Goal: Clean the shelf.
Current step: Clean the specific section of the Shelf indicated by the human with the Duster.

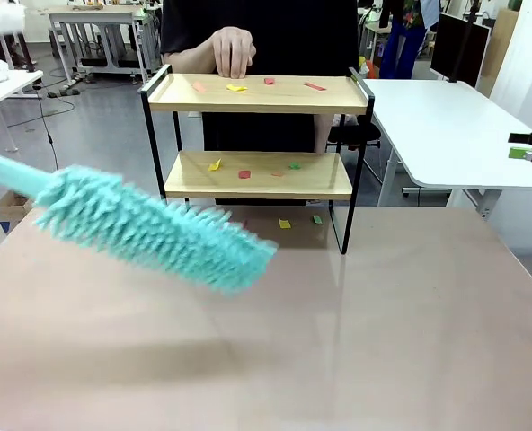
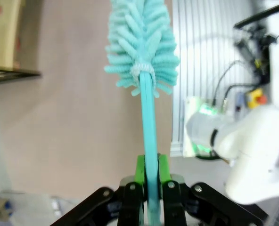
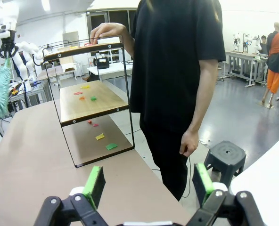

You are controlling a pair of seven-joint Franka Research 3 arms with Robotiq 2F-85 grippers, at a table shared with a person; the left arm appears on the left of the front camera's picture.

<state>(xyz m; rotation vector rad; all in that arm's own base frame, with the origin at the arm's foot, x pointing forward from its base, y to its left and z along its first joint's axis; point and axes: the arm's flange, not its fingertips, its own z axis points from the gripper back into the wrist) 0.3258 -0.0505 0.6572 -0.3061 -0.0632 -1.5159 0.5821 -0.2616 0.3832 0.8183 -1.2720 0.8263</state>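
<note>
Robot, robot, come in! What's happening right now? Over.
Left gripper shut on teal duster. Right gripper open, empty. Shelf littered with scraps; person's hand at its top.

My feeds from the rig: a turquoise duster [image 1: 158,232], handle the same shade; the shelf [image 1: 338,94] in pale wood boards and black frame, speckled with yellow, red, orange and green scraps [image 1: 236,87]; a pinkish-tan table [image 1: 383,341]; the person's black shirt [image 1: 284,36]; black left gripper [image 2: 151,169] and right gripper [image 3: 149,181], both green-padded.
</note>
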